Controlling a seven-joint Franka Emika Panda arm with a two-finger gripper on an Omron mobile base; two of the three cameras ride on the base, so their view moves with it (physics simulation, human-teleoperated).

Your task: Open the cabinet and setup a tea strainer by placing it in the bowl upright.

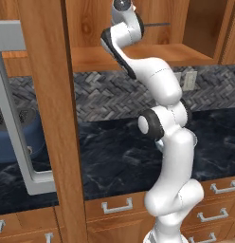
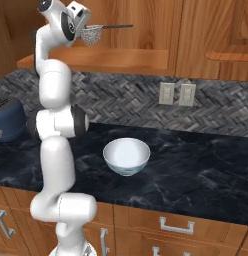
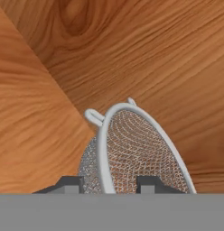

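Raised inside the open wooden wall cabinet (image 2: 146,30), above its wood shelf (image 2: 111,59): two-finger pincer (image 3: 109,185) clamped on the rim of the silver-grey wire-mesh tea strainer (image 3: 132,153) (long thin dark handle (image 2: 116,26) pointing sideways, away from the pincer). Well below, on the dark marble counter (image 2: 196,170): small round glossy white bowl (image 2: 126,156).
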